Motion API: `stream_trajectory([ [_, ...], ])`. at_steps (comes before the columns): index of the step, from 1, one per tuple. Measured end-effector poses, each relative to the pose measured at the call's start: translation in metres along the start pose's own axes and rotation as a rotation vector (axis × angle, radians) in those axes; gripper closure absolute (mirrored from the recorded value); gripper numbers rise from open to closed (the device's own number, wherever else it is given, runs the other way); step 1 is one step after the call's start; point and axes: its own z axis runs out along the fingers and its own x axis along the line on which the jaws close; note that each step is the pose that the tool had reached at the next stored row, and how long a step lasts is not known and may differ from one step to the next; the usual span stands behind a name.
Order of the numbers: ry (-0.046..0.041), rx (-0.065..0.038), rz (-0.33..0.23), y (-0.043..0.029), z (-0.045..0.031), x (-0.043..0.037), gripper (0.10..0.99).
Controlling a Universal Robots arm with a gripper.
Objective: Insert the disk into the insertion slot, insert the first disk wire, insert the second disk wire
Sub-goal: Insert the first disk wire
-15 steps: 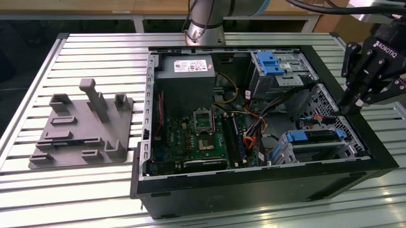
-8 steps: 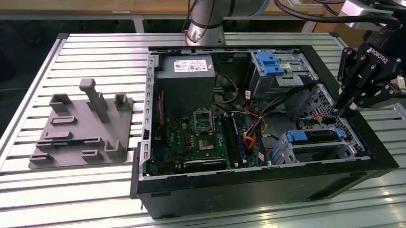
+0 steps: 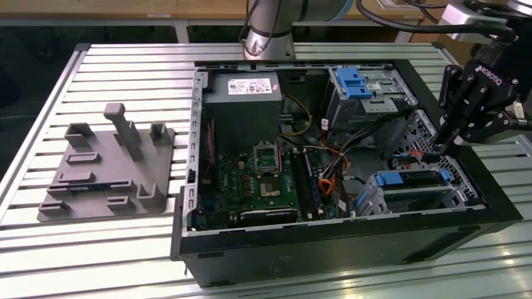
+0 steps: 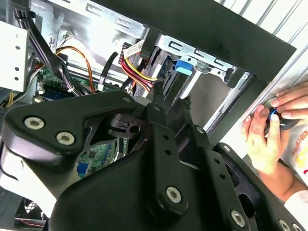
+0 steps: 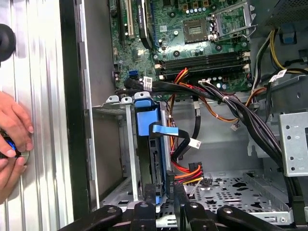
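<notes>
Blue-framed disk (image 3: 413,177) seated in slot (image 3: 375,199). Arm's gripper (image 3: 435,154) just beside disk's end, fingers nearly closed, pinching black plug (image 5: 169,180) of red-yellow wire (image 5: 190,171).

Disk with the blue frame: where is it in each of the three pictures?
Exterior view: the disk lies low on the exterior view's right, inside the open computer case.
Second wrist view: the disk shows its blue end, close to the red and yellow wires.
First wrist view: the disk is seen edge-on, blue frame facing the camera.
Shared landmark: the silver insertion slot holding it.
</notes>
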Motion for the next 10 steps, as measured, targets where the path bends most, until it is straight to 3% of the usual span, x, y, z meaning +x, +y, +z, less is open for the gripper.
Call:
stream_trajectory([
  [10,0.0011,-0.003,-0.001,-0.0002,0.0026,-0.0007,0.792],
])
